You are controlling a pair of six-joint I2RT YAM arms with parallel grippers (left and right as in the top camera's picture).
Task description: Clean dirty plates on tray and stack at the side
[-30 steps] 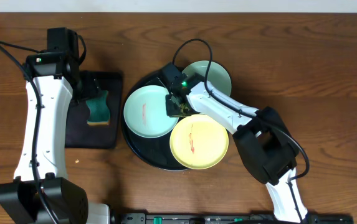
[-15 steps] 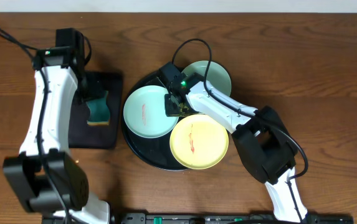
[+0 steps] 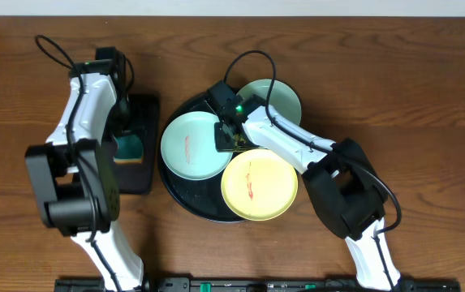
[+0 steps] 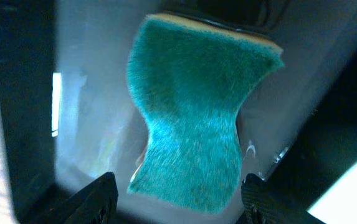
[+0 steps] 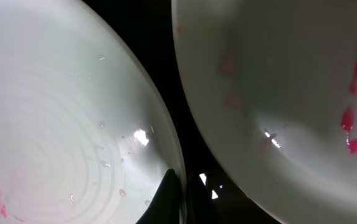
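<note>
— Where's your left gripper [image 4: 178,199]?
— Fingers apart over the sponge [image 4: 194,112], left of the tray [image 3: 193,201].
— And your right gripper [image 3: 233,143]?
— Low on the tray, between the mint plate [image 3: 190,148] and the yellow plate [image 3: 258,186]. It's closed.

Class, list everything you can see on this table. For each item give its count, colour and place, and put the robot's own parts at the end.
table: one, brown wood, under everything.
round tray: one, glossy black, mid-table.
left mint plate: one, pale green with a red smear, on the round tray's left side.
far mint plate: one, pale green, at the round tray's far edge.
yellow plate: one, pale yellow with a red smear, at the round tray's near edge.
rectangular tray: one, black, left of the round tray.
sponge: one, teal, on the rectangular tray.
left gripper: open, over the sponge.
right gripper: down between the plates; closed.
</note>
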